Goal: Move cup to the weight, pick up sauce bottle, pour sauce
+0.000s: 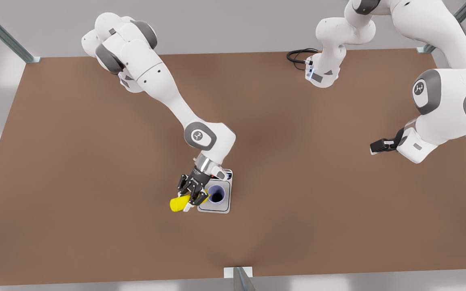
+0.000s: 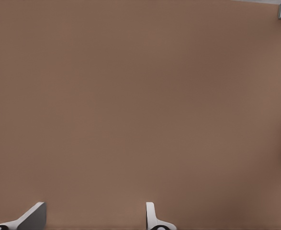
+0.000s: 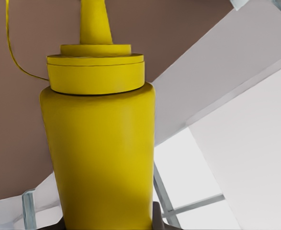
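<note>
- Sauce bottle [image 1: 178, 203] hangs tipped on its side over the table's [image 1: 95, 226] near-middle part, nozzle aimed toward the cup, just beside the weight's edge on the front view's left.
- Right claw [image 1: 193, 197] pinches the sauce bottle around its body; in the right wrist view the yellow body [image 3: 99, 158] stands close before the lens with the cap and nozzle beyond.
- By its look the bottle is light, smooth plastic that gives under squeeze; a hold around the mid-body, as now, seems best, since the tapered nozzle would slip.
- Cup [image 1: 217, 195] stands upright on the weight [image 1: 227, 202], dark inside facing up, touching the plate.
- Pouring looks underway or about to start; a thin yellow thread shows beside the nozzle in the right wrist view.
- Left claw [image 1: 378, 146] waits well apart, over the table's side on the front view's right, with its fingers [image 2: 152, 216] spread and nothing between them.
</note>
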Action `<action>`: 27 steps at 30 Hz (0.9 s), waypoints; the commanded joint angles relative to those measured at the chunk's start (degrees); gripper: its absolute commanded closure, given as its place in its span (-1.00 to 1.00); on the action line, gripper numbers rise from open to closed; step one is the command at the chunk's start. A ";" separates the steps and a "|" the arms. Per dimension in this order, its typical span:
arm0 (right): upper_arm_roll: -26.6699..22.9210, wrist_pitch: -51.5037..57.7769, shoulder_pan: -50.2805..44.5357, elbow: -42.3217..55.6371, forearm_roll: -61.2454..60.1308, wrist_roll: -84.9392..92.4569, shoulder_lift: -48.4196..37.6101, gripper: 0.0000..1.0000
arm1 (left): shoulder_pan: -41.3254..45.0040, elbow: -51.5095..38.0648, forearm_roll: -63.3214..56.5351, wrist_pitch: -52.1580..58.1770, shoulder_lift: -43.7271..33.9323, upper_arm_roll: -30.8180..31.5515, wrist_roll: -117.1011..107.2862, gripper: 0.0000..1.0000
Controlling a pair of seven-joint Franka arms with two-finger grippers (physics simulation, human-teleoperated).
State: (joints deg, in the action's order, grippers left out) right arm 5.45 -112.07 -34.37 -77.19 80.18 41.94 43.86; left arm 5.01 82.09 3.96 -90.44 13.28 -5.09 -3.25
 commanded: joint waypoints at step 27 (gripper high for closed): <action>-7.39 -15.11 22.67 -1.65 -92.12 53.58 -3.08 -0.18 | 0.00 0.09 -0.01 -0.35 0.17 0.09 -0.09 -1.00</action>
State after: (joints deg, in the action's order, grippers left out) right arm -1.85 -127.09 -11.16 -78.89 -13.33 96.85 40.99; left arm 5.00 82.18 3.96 -90.71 13.45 -5.01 -3.34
